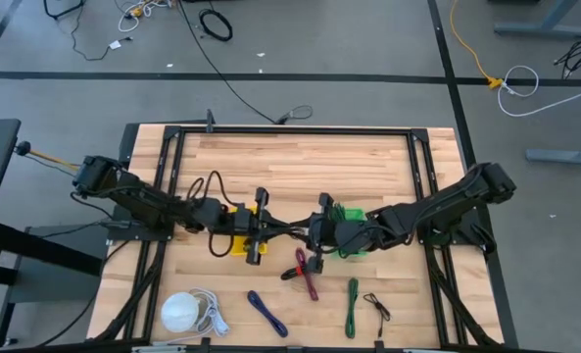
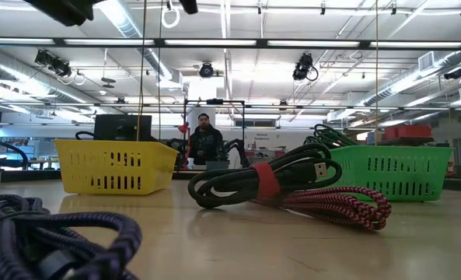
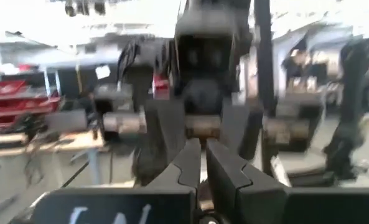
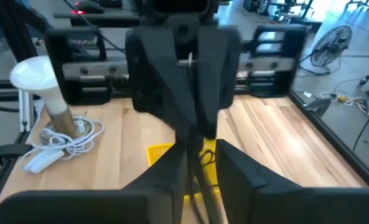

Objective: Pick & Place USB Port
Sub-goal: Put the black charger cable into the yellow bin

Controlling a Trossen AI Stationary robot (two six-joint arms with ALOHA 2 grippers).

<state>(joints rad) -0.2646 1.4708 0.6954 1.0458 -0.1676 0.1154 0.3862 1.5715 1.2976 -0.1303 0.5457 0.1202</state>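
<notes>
- From above, both arms reach in toward the middle of the wooden table (image 1: pixel 300 162). The left gripper (image 1: pixel 258 235) and the right gripper (image 1: pixel 314 233) face each other over a black cable (image 1: pixel 288 232) strung between them. A yellow basket (image 1: pixel 239 240) sits under the left gripper, a green basket (image 1: pixel 351 235) under the right arm. Toward the near edge lie a red-and-black cable (image 1: pixel 306 275), a purple cable (image 1: pixel 266 312), a green cable (image 1: pixel 352 306), a small black cable (image 1: pixel 376 307) and a white bulb with its white cord (image 1: pixel 187 312).
- At table height, a coiled black USB cable with a red strap (image 2: pixel 265 183) lies in the middle, its plug pointing right, touching a red braided cable (image 2: pixel 339 206). The yellow basket (image 2: pixel 115 167) stands to the left, the green basket (image 2: pixel 389 171) to the right. A person (image 2: pixel 205 144) is in the room behind.
- The left wrist view shows the left gripper (image 3: pixel 200 165) with its fingers (image 3: pixel 224 174) pressed almost together on something thin, the other arm's gripper right in front.
- The right wrist view shows the right gripper (image 4: pixel 196 158) with fingers (image 4: pixel 243 168) parted a little, a dark cable (image 4: pixel 203 186) running between them; whether they squeeze it I cannot tell.
</notes>
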